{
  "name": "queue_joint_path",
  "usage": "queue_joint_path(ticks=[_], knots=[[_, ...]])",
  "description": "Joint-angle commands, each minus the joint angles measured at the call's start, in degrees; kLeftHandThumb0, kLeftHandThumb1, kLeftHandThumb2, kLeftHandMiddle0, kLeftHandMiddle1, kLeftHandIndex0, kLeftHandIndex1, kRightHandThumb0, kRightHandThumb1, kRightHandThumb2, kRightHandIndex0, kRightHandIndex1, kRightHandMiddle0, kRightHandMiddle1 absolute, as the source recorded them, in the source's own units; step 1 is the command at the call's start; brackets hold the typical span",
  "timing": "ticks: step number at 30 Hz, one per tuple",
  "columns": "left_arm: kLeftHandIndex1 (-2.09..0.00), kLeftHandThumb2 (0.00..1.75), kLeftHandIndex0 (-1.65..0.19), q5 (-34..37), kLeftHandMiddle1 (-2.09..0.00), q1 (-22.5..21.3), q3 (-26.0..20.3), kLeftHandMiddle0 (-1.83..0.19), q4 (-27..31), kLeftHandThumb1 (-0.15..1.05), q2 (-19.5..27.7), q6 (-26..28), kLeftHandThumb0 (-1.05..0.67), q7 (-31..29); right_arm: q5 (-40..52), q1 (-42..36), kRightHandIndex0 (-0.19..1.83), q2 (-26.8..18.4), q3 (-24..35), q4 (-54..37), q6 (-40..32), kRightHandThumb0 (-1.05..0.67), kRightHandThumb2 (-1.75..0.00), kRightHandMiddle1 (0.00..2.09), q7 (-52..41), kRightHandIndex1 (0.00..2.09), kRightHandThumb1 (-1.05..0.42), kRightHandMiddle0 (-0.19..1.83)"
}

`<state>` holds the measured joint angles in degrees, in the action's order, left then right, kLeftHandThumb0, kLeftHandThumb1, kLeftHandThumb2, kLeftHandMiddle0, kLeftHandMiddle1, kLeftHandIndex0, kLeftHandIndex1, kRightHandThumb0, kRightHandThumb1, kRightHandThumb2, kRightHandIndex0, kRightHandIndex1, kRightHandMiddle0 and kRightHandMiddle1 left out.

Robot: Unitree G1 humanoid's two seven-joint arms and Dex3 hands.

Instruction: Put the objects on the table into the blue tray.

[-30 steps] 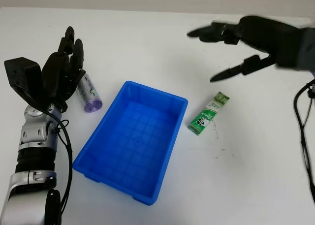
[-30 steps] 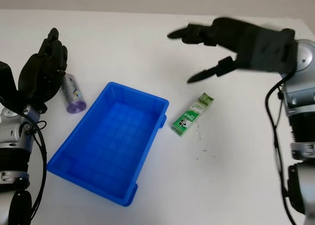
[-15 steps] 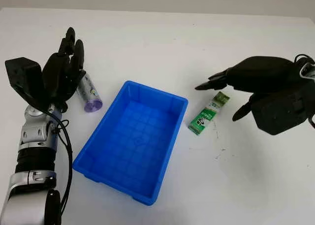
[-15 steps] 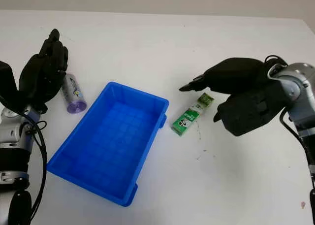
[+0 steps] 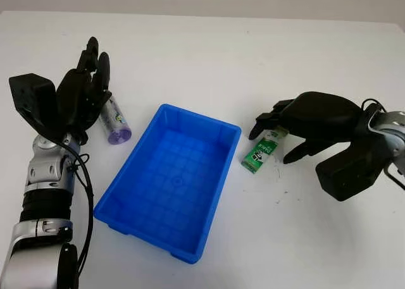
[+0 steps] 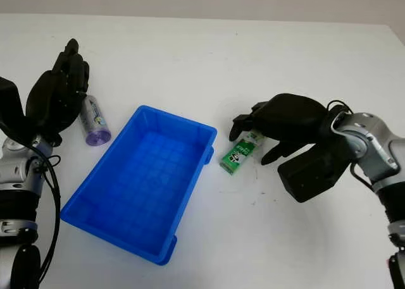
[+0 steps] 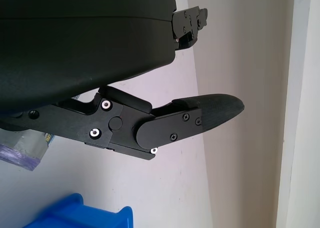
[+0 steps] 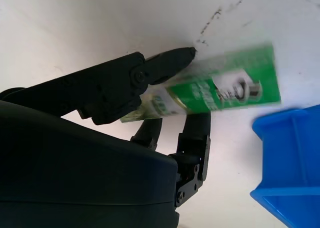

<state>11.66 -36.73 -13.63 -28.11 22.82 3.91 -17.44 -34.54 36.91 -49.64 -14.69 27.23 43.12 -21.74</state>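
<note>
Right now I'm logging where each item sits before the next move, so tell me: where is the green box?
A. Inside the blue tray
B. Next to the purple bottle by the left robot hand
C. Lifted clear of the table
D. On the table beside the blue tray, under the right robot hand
D: the green box lies on the white table just outside the blue tray, with the right robot hand closing around its far end.
</note>
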Motion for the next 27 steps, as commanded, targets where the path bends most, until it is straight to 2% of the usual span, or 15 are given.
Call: queue_joint_path(ticks=[1, 2, 4, 7, 12, 15, 17, 23, 27], knots=[[0.0, 0.64, 0.19, -0.2, 0.0, -1.0, 0.0, 0.19, 0.3, 1.05, 0.9, -0.1, -0.75, -0.3, -1.2, -0.9, 0.1, 1.1, -1.4, 2.4, 2.3, -0.43, -0.06, 2.02, 2.2, 1.98, -1.0, 0.12], [0.0, 0.64, 0.19, -0.3, 0.0, -1.1, 0.0, 0.19, 0.2, 1.05, 0.9, -0.2, -0.75, -0.3, -1.8, -0.6, 0.11, 1.4, -1.6, 3.6, 3.4, -0.44, -0.07, 2.06, 3.8, 2.03, -1.02, 0.11], [0.0, 0.64, 0.19, -0.3, 0.0, -1.2, 0.0, 0.19, 0.1, 1.05, 0.8, -0.3, -0.74, -0.1, -4.0, 0.3, 0.25, 1.8, -2.1, 6.4, 6.4, -0.46, -0.07, 2.09, 8.4, 2.08, -1.04, 0.2], [0.0, 0.63, 0.19, -0.2, 0.0, -1.2, -0.1, 0.19, 0.0, 1.05, 0.7, -0.4, -0.74, 0.0, -9.6, 1.7, 0.6, 1.8, -3.5, 9.4, 9.4, -0.5, -0.12, 2.09, 16.9, 2.09, -1.05, 0.37], [0.0, 0.64, 0.19, -0.2, 0.0, -1.1, -0.1, 0.19, 0.2, 1.05, 0.8, -0.2, -0.74, 0.0, -15.1, 4.2, 0.96, 1.6, -4.9, 12.0, 8.7, -0.49, -0.26, 2.09, 25.4, 2.09, -1.05, 0.62], [0.0, 0.64, 0.19, -0.2, 0.0, -1.3, 0.0, 0.19, 0.0, 1.05, 0.9, -0.3, -0.74, -0.3, -17.7, 7.1, 1.02, 1.7, -5.4, 14.3, 6.7, -0.47, -0.22, 2.09, 30.6, 2.09, -1.05, 0.73], [0.0, 0.64, 0.19, -0.3, 0.0, -1.4, 0.0, 0.19, -0.1, 1.05, 0.8, -0.1, -0.75, -0.1, -18.7, 9.9, 1.01, 1.9, -5.8, 17.5, 5.6, -0.46, -0.18, 2.09, 34.2, 2.09, -1.05, 0.73], [0.0, 0.63, 0.19, -0.1, 0.0, -1.4, -0.1, 0.19, -0.3, 1.05, 0.8, -0.2, -0.75, -0.3, -19.2, 19.2, 0.91, 3.1, -6.9, 26.0, -2.6, -0.44, -0.11, 2.09, 38.4, 2.09, -1.05, 0.59], [0.0, 0.63, 0.19, -0.1, 0.0, -1.3, -0.2, 0.19, -0.5, 1.05, 0.7, -0.7, -0.75, -0.4, -16.8, 23.7, 0.99, 5.2, -6.7, 29.3, -1.5, -0.41, -0.08, 2.09, 43.8, 2.09, -1.04, 0.71]])
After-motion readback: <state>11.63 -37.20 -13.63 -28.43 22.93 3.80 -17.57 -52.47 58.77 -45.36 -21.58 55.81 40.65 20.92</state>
